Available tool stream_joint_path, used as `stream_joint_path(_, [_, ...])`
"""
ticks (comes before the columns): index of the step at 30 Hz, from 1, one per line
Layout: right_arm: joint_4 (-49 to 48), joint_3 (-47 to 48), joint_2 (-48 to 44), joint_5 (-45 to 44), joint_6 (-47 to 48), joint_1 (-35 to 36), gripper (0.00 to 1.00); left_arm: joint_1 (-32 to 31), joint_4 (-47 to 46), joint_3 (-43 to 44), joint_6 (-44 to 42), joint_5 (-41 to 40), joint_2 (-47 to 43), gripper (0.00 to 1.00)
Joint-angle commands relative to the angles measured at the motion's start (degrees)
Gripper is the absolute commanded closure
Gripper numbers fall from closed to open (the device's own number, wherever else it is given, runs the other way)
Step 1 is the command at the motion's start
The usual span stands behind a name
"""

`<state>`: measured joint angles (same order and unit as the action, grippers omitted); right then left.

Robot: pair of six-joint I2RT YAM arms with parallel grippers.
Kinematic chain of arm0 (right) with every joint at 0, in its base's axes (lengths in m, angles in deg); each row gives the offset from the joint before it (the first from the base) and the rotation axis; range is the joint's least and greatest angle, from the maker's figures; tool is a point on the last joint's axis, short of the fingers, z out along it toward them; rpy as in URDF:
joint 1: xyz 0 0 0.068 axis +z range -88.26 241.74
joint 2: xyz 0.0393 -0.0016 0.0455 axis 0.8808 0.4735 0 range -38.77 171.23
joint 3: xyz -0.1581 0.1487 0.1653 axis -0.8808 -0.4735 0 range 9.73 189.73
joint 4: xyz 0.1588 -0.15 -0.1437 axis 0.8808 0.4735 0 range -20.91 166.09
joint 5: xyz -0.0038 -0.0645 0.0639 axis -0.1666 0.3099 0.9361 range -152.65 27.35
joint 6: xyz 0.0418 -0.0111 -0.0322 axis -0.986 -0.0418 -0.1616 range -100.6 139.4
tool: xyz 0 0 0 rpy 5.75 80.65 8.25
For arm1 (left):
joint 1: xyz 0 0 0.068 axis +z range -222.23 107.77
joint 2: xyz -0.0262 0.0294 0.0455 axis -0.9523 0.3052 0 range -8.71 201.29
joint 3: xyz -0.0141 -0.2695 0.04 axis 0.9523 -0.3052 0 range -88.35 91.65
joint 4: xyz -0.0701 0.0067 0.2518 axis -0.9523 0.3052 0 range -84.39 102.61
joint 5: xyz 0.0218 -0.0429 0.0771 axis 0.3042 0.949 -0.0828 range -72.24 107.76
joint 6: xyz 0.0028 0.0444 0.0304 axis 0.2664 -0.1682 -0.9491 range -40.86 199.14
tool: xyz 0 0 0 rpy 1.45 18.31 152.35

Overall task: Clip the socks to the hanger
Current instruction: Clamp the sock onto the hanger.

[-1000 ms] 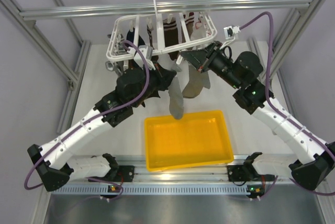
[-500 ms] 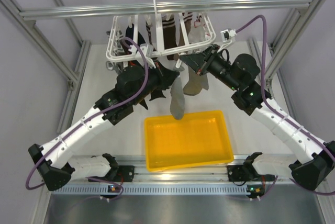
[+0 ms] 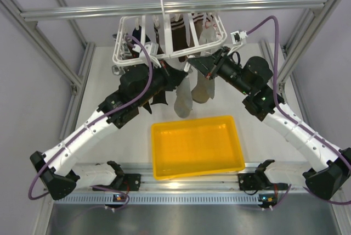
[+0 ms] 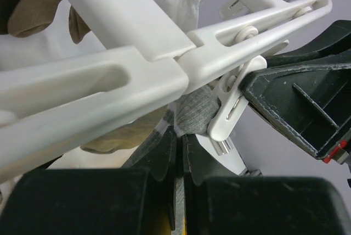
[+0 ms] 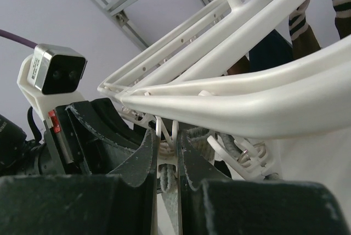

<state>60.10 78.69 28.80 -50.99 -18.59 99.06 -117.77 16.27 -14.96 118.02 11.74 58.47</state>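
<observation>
left gripper (image 4: pixel 176 135) clamping shut on sock (image 4: pixel 193 112) just under hanger (image 4: pixel 109 76) | right gripper (image 5: pixel 166 137) squeezing shut on hanger's clip (image 4: pixel 226 115)

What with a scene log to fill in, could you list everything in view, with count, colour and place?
white plastic rectangular drying hanger: one, white, hung from the top bar, back centre
small white clips: many, white, dangling under the hanger
mid-grey sock: one, grey, hanging below the hanger's near edge
grey-brown sock: one, just right of it
brown striped socks: count unclear, middle of the hanger
dark socks: count unclear, hanger's left part
white sock: one, hanger's right part
yellow plastic tray: one, yellow, on the table, near centre
aluminium bar: one, silver, across the top
left claw: black, shut, tips at the mid-grey sock
right claw: black, shut on a small white clip
</observation>
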Motion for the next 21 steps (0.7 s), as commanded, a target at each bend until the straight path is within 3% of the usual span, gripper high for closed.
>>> stream_joint_path(1, [-2.61,-0.33,-1.13,0.03,1.79,-0.32,1.0,0.19,-4.15,1.94,0.15,3.47,-0.46,1.0])
stream_joint_path(7, [-2.78,-0.15,-0.77,-0.59,2.23,-0.23,1.0,0.19,-7.04,0.97,-0.64,9.0,-1.08,1.0])
stream_joint_path(15, [-2.7,-0.07,-0.77,0.12,2.31,-0.23,0.98,0.19,-7.23,0.88,-0.82,7.87,-1.52,1.0])
stream_joint_path(17, [-2.61,0.2,-0.69,0.29,2.14,-0.23,0.9,0.1,-7.23,0.71,-0.99,7.78,-1.7,1.0])
stream_joint_path(20, [-2.61,0.55,-0.42,0.91,1.88,-0.23,0.6,0.19,-7.05,0.62,-1.34,7.43,-1.79,1.0])
stream_joint_path(21, [-2.52,0.73,-0.42,1.26,1.7,-0.23,0.57,0.1,-6.96,0.53,-1.52,7.34,-1.79,1.0])
